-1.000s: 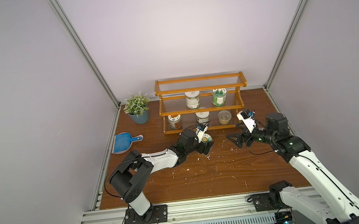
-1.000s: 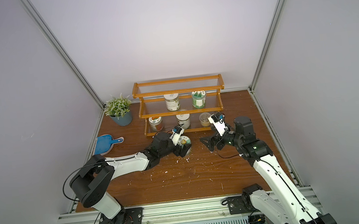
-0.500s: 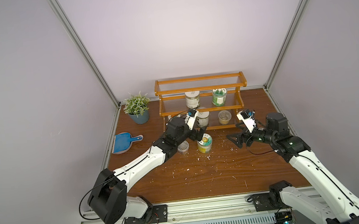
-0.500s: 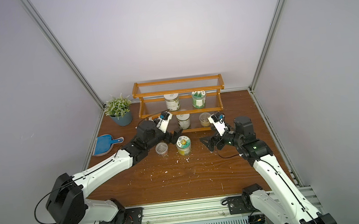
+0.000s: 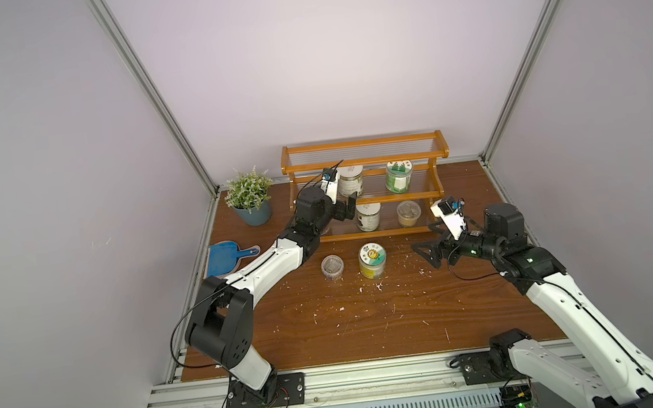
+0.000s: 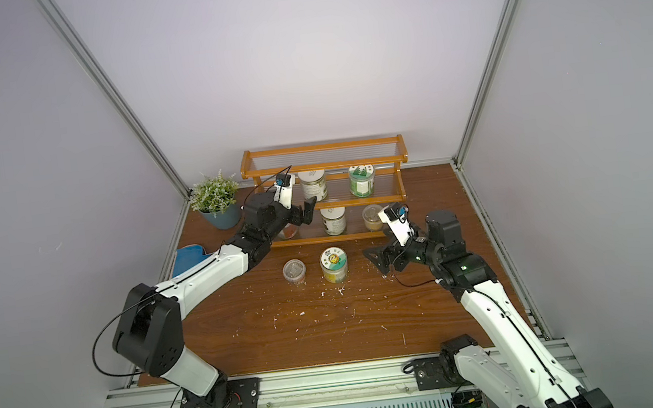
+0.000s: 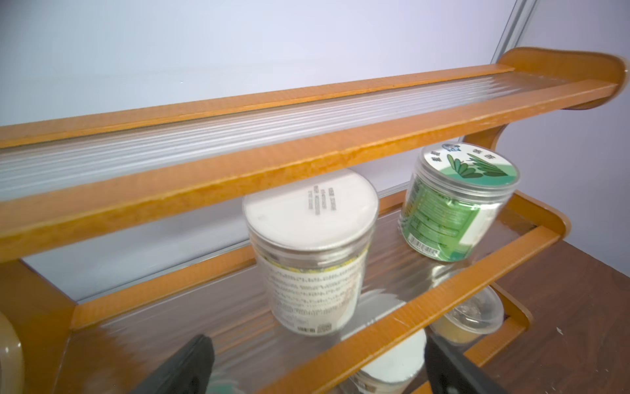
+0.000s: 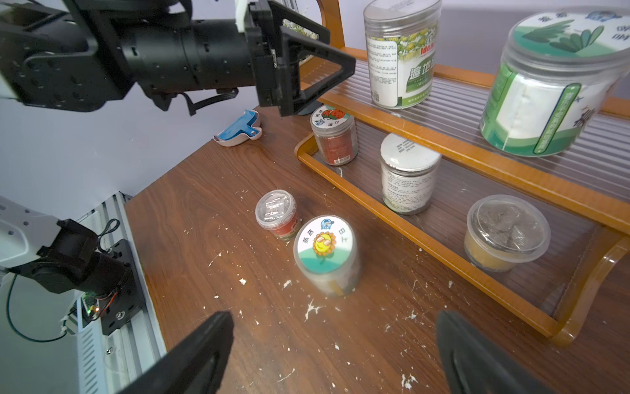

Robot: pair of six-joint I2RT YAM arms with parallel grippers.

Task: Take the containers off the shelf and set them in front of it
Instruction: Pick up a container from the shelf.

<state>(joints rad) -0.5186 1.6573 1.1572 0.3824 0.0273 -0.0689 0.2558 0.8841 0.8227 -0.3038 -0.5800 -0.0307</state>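
A blue dustpan (image 5: 224, 258) lies at the far left of the counter (image 5: 371, 317). Behind it a potted plant (image 5: 251, 197) stands just beside the shelf (image 5: 361, 155). The left fingers (image 5: 353, 209) are spread with nothing between them, raised in front of the middle tier. That tier's wooden front rail stands between them and the plain white-lidded jar (image 5: 350, 181). The left arm's wrist reaches over the watermelon-lidded jar (image 8: 334, 136) at the bottom tier's left end. Further right on the middle tier is the green leaf-lidded jar (image 5: 399, 175). Below it stand the shorter white-lidded jar (image 5: 368, 216) and the clear tub (image 5: 408, 213). In front of the shelf, the small clear-lidded jar (image 5: 332, 266) and the sunflower-lidded jar (image 5: 372, 259) stand close together among white crumbs (image 5: 376, 287). The right fingers (image 5: 426, 252), spread and empty, hover high to the right of them, apart.
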